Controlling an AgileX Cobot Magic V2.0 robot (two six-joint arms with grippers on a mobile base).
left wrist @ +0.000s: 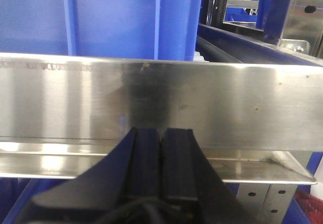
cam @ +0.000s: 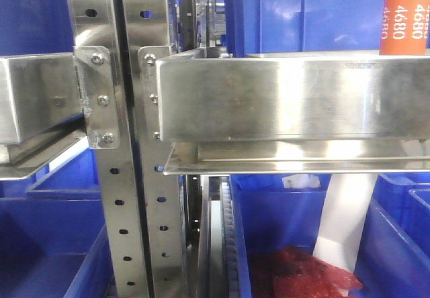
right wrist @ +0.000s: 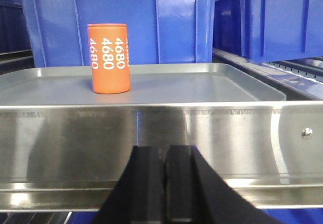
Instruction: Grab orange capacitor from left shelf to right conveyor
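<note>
— Front view, reading anything?
— Reading white "4680" on the orange capacitor [cam: 404, 21], upright in the right shelf [cam: 289, 96]; alone in showing perforated posts [cam: 111, 197].
— Left wrist?
— Facing the shelf's bare steel wall; showing the left gripper [left wrist: 161, 153] with pads pressed together, gripping nothing.
— Right wrist?
— Catching "4680" too, placing the orange capacitor ahead of the right gripper [right wrist: 164, 173], slightly leftward, beyond the shelf wall; showing pads together, gripping nothing.

Orange capacitor [right wrist: 110, 57] with white "4680" printed repeatedly down its side; shiny silver steel shelf [cam: 289, 96], posts [cam: 111, 197] dotted with dark holes; plain blue plastic bins [right wrist: 166, 22].
</note>
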